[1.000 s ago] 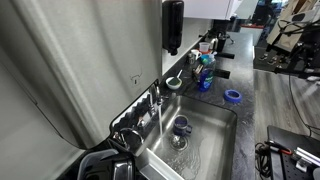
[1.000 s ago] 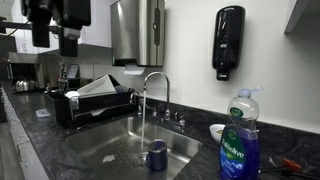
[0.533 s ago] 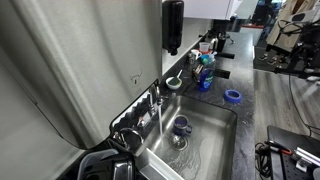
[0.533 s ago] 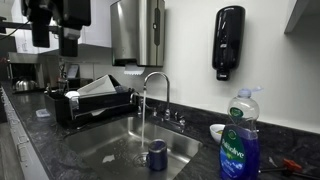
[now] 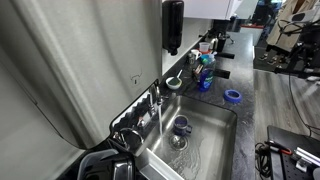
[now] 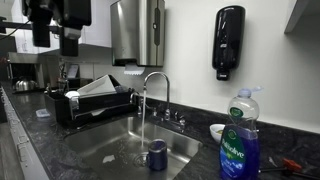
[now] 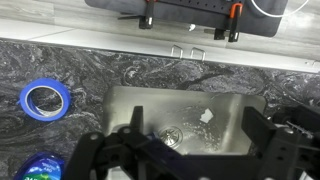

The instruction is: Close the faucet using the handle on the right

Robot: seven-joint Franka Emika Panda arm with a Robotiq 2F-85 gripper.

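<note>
At upper left of an exterior view, gripper (image 6: pixel 55 38) was seen held high above counter (image 6: pixel 40 130), well apart from faucet (image 6: pixel 153 88). In wrist view, fingers (image 7: pixel 100 155) were spread wide along bottom edge, with nothing held between. At centre frame, faucet was set behind sink (image 6: pixel 105 140); water stream (image 6: pixel 142 125) was seen falling into basin. Beside faucet base, handles (image 6: pixel 180 119) were too small to be told apart. In sink, blue mug (image 6: pixel 157 155) was stood near stream. At left of wrist view, blue tape roll (image 7: pixel 45 98) was laid on counter. At lower right, dish-soap bottle (image 6: pixel 238 140) was placed.
</note>
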